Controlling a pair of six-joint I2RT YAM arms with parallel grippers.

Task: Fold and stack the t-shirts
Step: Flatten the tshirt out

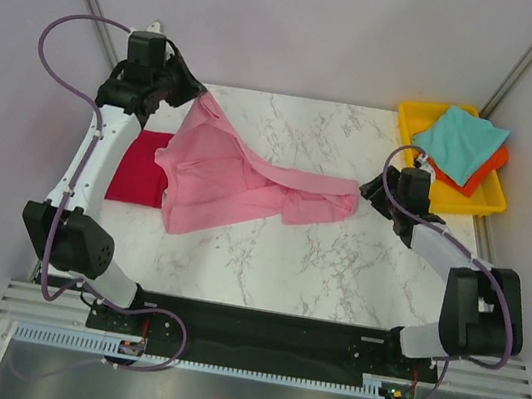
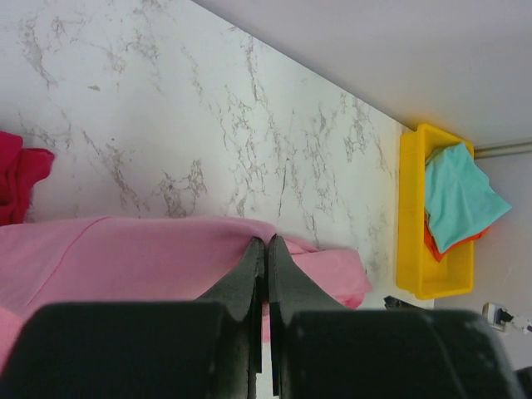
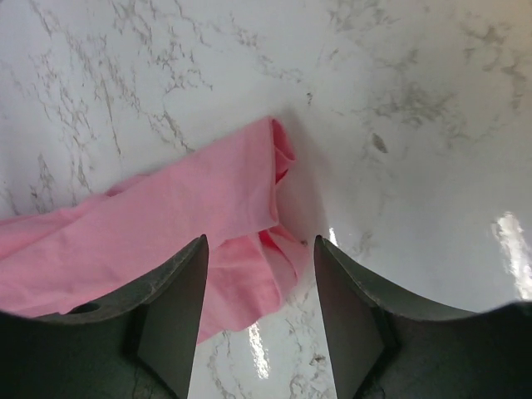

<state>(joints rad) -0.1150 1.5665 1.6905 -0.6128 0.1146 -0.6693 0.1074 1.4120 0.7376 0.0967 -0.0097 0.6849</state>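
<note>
Black mounting rail point(image 1: 256, 325) spans the near edge of the white marble-patterned desk point(image 1: 337, 261), with pale walls around. A light pink cloth t-shirt point(image 1: 220, 172) sprawls mid-desk. The left gripper point(image 1: 193, 95) is clenched on its far-left corner, and the right gripper point(image 3: 259, 241) hangs released over its right end. A folded crimson t-shirt point(image 1: 139, 167) lies against its left edge. Far to its right, a teal t-shirt point(image 1: 463, 140) covers an orange t-shirt point(image 1: 494, 165) in a yellow plastic tray point(image 1: 416, 117).

The marble table point(image 1: 337, 261) carries a pink t-shirt point(image 1: 219, 177), red t-shirt point(image 1: 139, 167), yellow tray point(image 1: 409, 119).
</note>
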